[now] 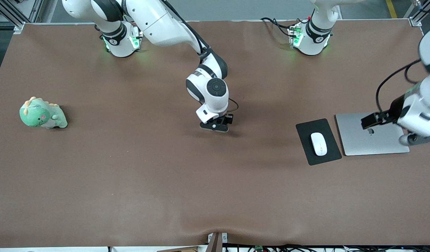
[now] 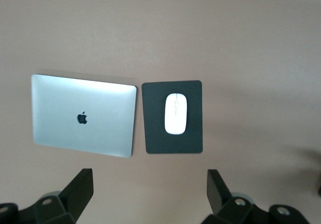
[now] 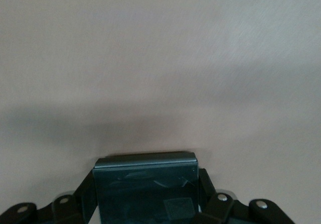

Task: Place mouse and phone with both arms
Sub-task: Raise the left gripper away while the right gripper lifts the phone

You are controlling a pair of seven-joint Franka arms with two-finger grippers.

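The white mouse [image 1: 318,144] lies on a black pad [image 1: 305,131] toward the left arm's end of the table; it also shows in the left wrist view [image 2: 176,113]. My left gripper [image 1: 416,139] is up in the air over a closed silver laptop [image 1: 372,140]; its fingers [image 2: 80,189] stand wide apart and hold nothing. My right gripper [image 1: 215,126] is low over the middle of the table, shut on the glossy black phone [image 3: 145,184], which lies flat between its fingers [image 3: 205,186]. In the front view the phone is mostly hidden under that hand.
The silver laptop [image 2: 83,116] lies beside the pad [image 2: 150,133], edge to edge. A green plush dinosaur [image 1: 42,114] sits toward the right arm's end of the table. The brown table cover [image 1: 215,192] runs to the front edge.
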